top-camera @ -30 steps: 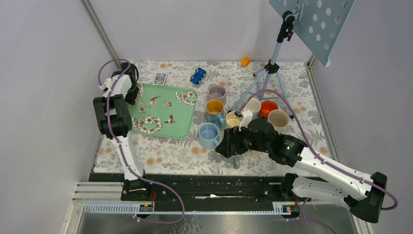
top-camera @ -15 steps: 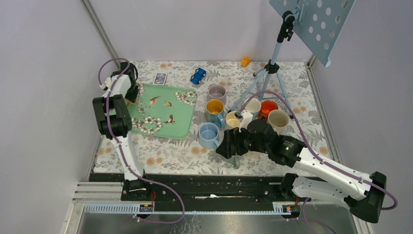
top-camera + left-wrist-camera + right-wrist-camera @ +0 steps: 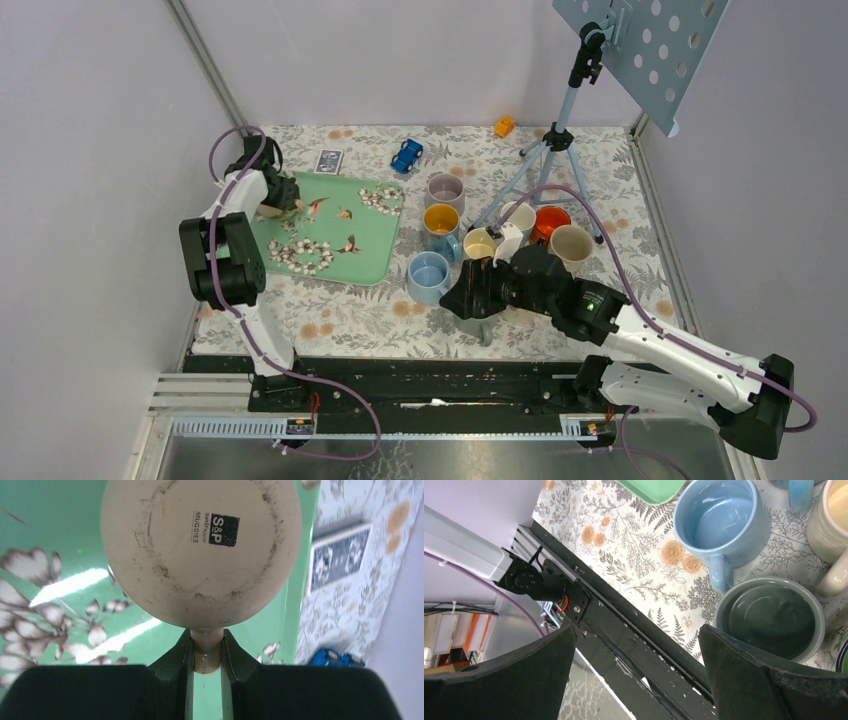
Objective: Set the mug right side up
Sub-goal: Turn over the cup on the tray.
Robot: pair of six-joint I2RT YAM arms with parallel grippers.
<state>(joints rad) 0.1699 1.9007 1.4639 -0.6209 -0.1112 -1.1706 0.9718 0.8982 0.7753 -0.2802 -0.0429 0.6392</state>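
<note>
Mug (image 3: 200,550) base-up over green tray (image 3: 40,530), handle pinched by left pincer (image 3: 207,651); right pincer (image 3: 636,630) spread.

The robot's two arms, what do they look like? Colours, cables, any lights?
Both the left arm and right arm have white links, bulky black joint housings and a purple cable looping alongside. A small green light glows on the right arm. The fingers are matte black.

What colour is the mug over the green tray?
The mug is beige, with a black stamp on its base; clearest in left wrist view.
</note>
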